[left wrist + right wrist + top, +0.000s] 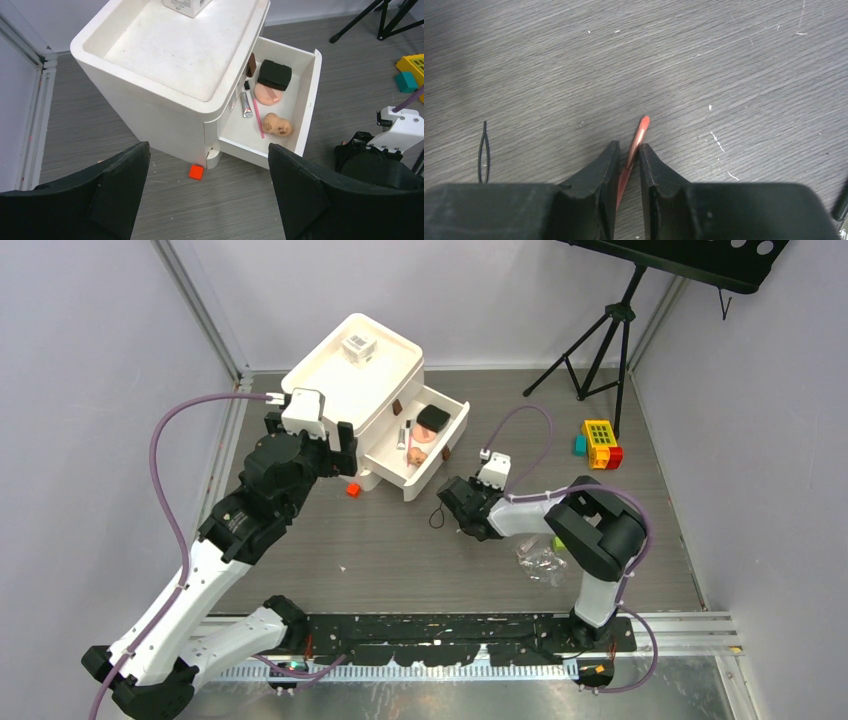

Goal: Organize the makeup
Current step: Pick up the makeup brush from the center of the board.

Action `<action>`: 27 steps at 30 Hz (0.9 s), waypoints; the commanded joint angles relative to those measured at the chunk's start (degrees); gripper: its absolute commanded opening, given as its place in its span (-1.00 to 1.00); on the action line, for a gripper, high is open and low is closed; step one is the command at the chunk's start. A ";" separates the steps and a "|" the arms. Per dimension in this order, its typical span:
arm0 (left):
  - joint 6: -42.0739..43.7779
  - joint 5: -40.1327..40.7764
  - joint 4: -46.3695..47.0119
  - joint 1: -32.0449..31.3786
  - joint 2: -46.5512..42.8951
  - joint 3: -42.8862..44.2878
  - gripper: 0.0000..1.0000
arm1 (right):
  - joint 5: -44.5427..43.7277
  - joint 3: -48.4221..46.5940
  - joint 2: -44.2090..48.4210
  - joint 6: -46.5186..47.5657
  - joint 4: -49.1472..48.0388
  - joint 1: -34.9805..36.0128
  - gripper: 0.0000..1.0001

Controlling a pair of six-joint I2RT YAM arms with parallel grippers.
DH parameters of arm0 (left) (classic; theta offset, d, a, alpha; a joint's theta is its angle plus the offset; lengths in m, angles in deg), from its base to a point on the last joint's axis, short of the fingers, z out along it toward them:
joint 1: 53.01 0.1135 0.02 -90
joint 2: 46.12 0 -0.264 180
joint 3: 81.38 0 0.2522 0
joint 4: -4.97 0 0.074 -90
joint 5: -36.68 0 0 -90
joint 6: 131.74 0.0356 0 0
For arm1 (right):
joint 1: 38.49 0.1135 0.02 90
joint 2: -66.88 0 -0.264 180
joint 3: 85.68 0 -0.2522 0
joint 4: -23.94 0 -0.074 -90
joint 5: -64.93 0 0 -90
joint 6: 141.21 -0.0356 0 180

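Observation:
A thin red pencil (pixel 640 131) lies on the grey table between the fingers of my right gripper (pixel 629 147), whose jaws stand narrowly apart around it with a small gap left. From above, the right gripper (pixel 447 502) sits low in front of the open drawer (pixel 455 440) of the white organizer (pixel 330 380). The drawer (pixel 310 100) holds a black compact (pixel 274 74), a pink puff (pixel 267 95), a peach sponge (pixel 278 125), a small tube (pixel 246 105) and a pink stick (pixel 257 117). A barcoded box (pixel 359 345) stands on top. My left gripper (pixel 209 147) hovers open and empty beside the organizer.
A small red cube (pixel 196 172) lies at the organizer's foot. Yellow, red and green toy blocks (pixel 600 443) sit at the right. A black tripod (pixel 600 340) stands behind them. Crumpled clear plastic (pixel 540 558) lies by the right arm. A thin black loop (pixel 483 152) lies left of the right gripper.

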 commanded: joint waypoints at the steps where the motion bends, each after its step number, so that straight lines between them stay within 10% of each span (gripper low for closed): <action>1: -0.89 -0.86 3.03 0.20 -0.54 -0.18 0.80 | 6.25 5.39 -5.22 -3.01 7.63 0.38 -0.54; 8: -1.28 -1.43 3.06 0.19 -0.36 -0.19 0.80 | 5.02 6.13 -5.95 -2.91 5.56 0.63 -0.99; 27: -2.04 -2.57 3.15 0.16 -0.67 -0.26 0.79 | 1.84 3.42 24.68 6.96 10.50 1.71 -0.99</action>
